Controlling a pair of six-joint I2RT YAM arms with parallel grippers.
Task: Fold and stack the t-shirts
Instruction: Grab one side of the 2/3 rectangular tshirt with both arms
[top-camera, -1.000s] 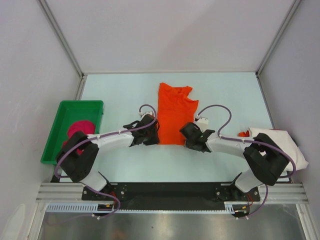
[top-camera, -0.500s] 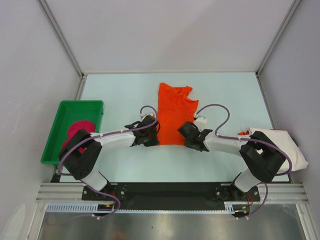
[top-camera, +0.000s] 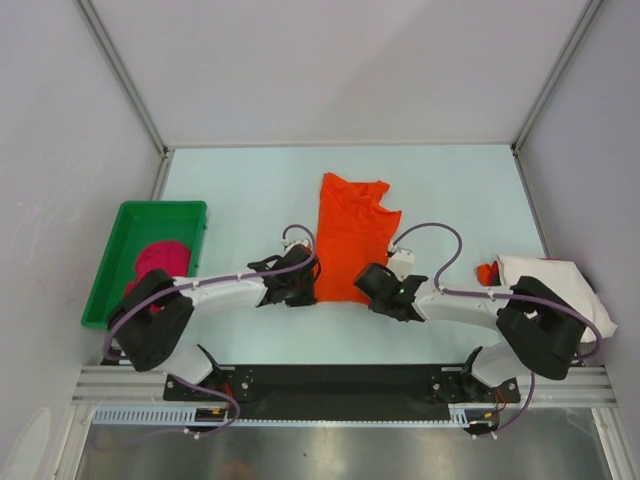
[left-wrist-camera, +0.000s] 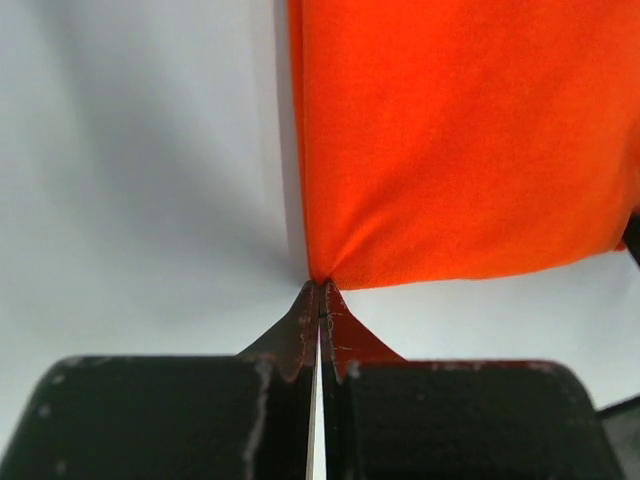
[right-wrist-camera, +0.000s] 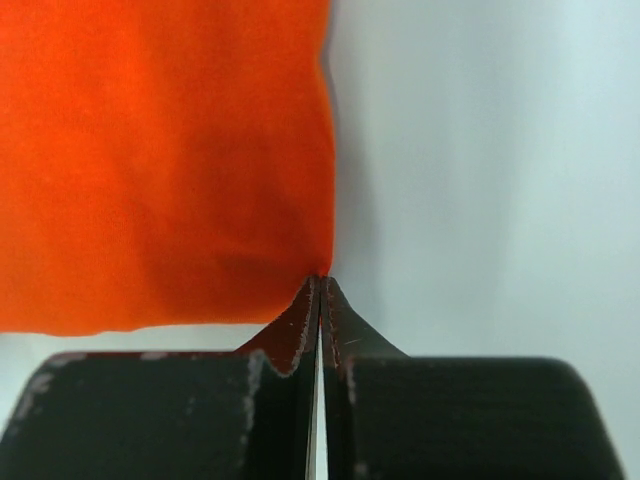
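Since a second ago both have closed: left gripper (left-wrist-camera: 319, 292) pinches the orange shirt's (top-camera: 350, 235) 7 o'clock corner, right gripper (right-wrist-camera: 320, 283) its 5 o'clock corner; the shirt has slid toward 6.

orange t-shirt (left-wrist-camera: 460, 140) soft matt cloth; table (left-wrist-camera: 130, 150) smooth; tray (top-camera: 105, 275) plastic

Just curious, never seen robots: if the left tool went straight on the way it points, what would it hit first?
The orange t-shirt: the left tool is shut on its near corner, so it would probably just push cloth ahead.
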